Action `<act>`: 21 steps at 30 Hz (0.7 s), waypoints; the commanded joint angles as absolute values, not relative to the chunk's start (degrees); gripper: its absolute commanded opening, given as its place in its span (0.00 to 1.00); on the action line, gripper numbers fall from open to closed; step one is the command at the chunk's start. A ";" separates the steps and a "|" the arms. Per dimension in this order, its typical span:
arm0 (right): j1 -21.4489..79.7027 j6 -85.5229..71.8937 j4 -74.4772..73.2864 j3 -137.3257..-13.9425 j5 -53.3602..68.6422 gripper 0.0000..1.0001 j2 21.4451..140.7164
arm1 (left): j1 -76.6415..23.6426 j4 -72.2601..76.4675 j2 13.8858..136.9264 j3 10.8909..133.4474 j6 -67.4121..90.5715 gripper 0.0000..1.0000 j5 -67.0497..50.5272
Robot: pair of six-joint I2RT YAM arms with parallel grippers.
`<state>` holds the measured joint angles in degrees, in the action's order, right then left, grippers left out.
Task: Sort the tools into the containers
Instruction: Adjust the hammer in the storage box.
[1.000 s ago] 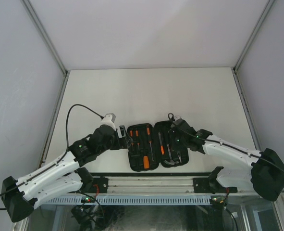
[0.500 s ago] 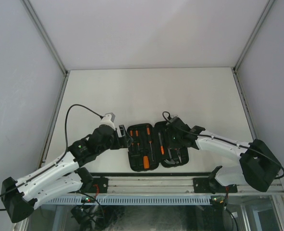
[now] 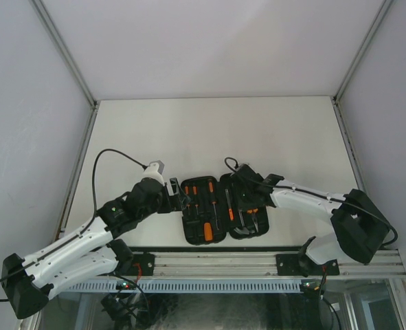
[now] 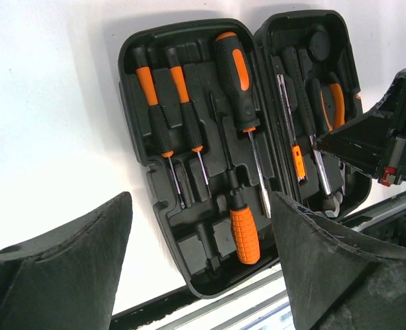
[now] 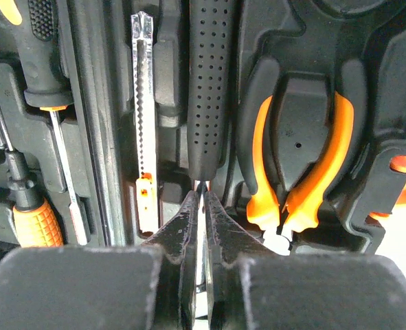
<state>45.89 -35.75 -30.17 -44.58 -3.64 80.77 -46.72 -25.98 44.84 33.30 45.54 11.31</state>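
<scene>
The black tool case (image 3: 189, 230) lies open near the table's front edge. Its left half (image 4: 130, 103) holds two thin screwdrivers (image 4: 153, 103), a thick screwdriver (image 4: 233, 69) and a stubby orange-handled driver (image 4: 244, 234). The right half holds orange-handled pliers (image 5: 299, 172), a metal knife strip (image 5: 143, 117) and a black dotted handle (image 5: 208, 89). My right gripper (image 5: 202, 194) is shut, its tips at the near end of that handle, with nothing seen between them. My left gripper (image 4: 201, 199) is open just left of the case (image 3: 178, 194), fingers (image 4: 65, 261) wide apart and empty.
A metal rail (image 3: 216, 265) runs along the table's near edge just in front of the case. Grey walls (image 3: 24, 103) enclose the white table (image 3: 216, 130) on three sides.
My right arm has swung left and further over the case's right half, staying shut. The left arm has not moved.
</scene>
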 commanded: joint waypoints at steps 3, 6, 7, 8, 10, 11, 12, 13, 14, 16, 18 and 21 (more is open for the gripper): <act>49.14 -36.72 -35.15 -45.65 -6.60 0.00 89.41 | -46.17 -23.59 44.83 32.24 46.02 0.84 10.10; 50.90 -38.23 -37.26 -46.16 -8.62 0.00 93.36 | -46.06 -23.54 45.00 32.10 45.72 0.84 10.11; 51.61 -38.80 -37.48 -46.22 -9.03 0.00 94.35 | -46.03 -23.62 44.88 31.96 45.71 0.84 10.22; 52.07 -39.37 -37.67 -46.21 -9.46 0.00 95.87 | -45.91 -23.71 44.79 31.75 45.70 0.84 10.20; 52.91 -40.16 -37.79 -46.23 -9.66 0.00 97.60 | -45.76 -23.83 44.35 31.23 45.79 0.84 10.27; 53.35 -40.39 -37.84 -46.20 -9.71 0.00 98.73 | -45.64 -23.83 44.05 30.85 45.79 0.84 10.28; 53.72 -40.68 -37.92 -46.22 -9.91 0.00 99.08 | -45.57 -23.96 43.68 30.62 45.79 0.84 10.28; 53.97 -40.97 -37.89 -46.18 -10.26 0.00 98.90 | -45.46 -24.12 43.41 30.45 45.75 0.84 10.28; 54.06 -41.06 -37.88 -46.18 -10.52 0.00 98.07 | -45.23 -24.42 43.14 30.34 45.65 0.84 10.45; 54.12 -41.09 -37.86 -46.23 -11.34 0.00 95.02 | -44.58 -25.45 42.62 30.39 45.13 0.84 10.69; 53.93 -40.35 -38.04 -46.81 -11.73 0.00 90.96 | -43.75 -26.37 42.26 30.50 44.62 0.84 10.86; 53.54 -38.19 -37.70 -48.42 -11.85 0.04 84.39 | -42.06 -26.78 41.78 30.05 44.06 0.85 10.47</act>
<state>53.23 -38.52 -35.27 -50.19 -14.48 87.61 -44.05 -26.55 43.09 30.70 45.39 10.72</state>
